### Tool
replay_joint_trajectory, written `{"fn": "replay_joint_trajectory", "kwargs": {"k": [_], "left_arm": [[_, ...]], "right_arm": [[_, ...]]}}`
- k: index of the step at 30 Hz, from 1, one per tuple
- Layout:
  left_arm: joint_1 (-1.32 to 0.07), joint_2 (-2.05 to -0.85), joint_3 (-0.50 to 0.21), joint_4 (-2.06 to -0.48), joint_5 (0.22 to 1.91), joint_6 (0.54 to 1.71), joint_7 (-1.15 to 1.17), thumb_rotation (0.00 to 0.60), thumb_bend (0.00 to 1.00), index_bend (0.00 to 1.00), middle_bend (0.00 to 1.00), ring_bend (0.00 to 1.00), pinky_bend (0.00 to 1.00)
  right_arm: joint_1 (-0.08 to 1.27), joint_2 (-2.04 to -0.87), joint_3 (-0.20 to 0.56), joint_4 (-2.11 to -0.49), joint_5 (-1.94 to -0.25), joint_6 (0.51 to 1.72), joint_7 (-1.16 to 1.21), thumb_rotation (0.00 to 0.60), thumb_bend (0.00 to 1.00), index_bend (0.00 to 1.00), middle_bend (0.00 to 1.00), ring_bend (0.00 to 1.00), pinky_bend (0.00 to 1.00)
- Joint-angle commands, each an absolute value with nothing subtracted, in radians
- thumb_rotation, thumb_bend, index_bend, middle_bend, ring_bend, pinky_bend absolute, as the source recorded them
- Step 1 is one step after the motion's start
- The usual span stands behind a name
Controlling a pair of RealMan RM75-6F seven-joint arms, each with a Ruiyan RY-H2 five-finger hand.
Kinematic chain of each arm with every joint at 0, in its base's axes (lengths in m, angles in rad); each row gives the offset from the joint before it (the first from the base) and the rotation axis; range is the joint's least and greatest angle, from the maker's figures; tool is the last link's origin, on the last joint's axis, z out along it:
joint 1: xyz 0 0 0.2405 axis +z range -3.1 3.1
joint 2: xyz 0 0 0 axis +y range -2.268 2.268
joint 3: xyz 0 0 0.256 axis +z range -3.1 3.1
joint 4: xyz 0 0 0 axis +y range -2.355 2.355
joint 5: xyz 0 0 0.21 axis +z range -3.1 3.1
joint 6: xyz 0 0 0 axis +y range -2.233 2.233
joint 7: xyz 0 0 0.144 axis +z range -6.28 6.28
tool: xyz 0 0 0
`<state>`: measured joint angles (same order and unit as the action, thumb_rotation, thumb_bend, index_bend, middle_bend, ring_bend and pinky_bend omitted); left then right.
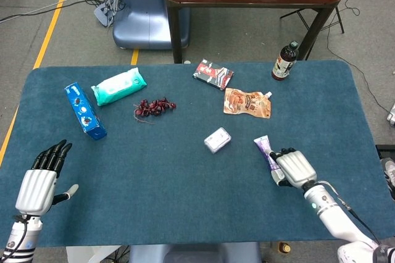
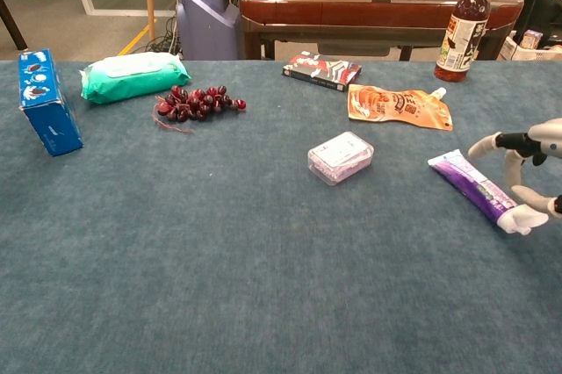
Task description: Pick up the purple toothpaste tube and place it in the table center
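The purple toothpaste tube (image 1: 264,149) (image 2: 472,185) lies flat on the blue table (image 1: 185,201), right of centre, its cap end pointing toward me. My right hand (image 1: 292,168) (image 2: 529,176) arches over that cap end. In the chest view the thumb touches the cap while the fingers (image 2: 492,142) stay spread above the tube, apart from it. My left hand (image 1: 38,183) hovers at the table's near left corner with fingers extended and nothing in it.
A small clear box (image 1: 217,139) (image 2: 340,157) sits near the table's middle. Behind it are an orange pouch (image 1: 247,103), a dark packet (image 1: 213,74) and a bottle (image 1: 284,61). Grapes (image 1: 154,107), a green wipes pack (image 1: 118,86) and a blue box (image 1: 85,110) lie at the left.
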<state>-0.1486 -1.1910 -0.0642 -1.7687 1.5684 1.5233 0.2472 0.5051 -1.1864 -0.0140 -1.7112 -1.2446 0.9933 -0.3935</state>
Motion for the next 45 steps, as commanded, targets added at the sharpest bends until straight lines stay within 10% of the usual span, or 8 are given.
{"fn": "replay_joint_trajectory", "kwargs": {"k": [1, 6, 45], "left_arm": [[-0.145, -1.189, -0.063, -1.769, 1.568, 1.528, 0.244, 0.600, 0.13, 0.00, 0.05, 0.09, 0.11], [-0.140, -1.183, -0.061, -1.771, 1.567, 1.532, 0.239, 0.600, 0.13, 0.00, 0.05, 0.09, 0.11], [-0.132, -1.163, -0.054, -1.798, 1.565, 1.524, 0.221, 0.600, 0.13, 0.00, 0.05, 0.09, 0.11]], "right_arm": [[0.487, -1.175, -0.006, -1.725, -1.289, 1.048, -0.390, 0.450, 0.26, 0.13, 0.42, 0.25, 0.25], [0.482, -1.169, 0.005, -1.693, -1.295, 1.083, -0.448, 0.453, 0.01, 0.13, 0.40, 0.25, 0.25], [0.529, -1.432, -0.008, -1.264, -1.391, 1.037, -0.432, 0.503, 0.00, 0.03, 0.16, 0.16, 0.23]]}}
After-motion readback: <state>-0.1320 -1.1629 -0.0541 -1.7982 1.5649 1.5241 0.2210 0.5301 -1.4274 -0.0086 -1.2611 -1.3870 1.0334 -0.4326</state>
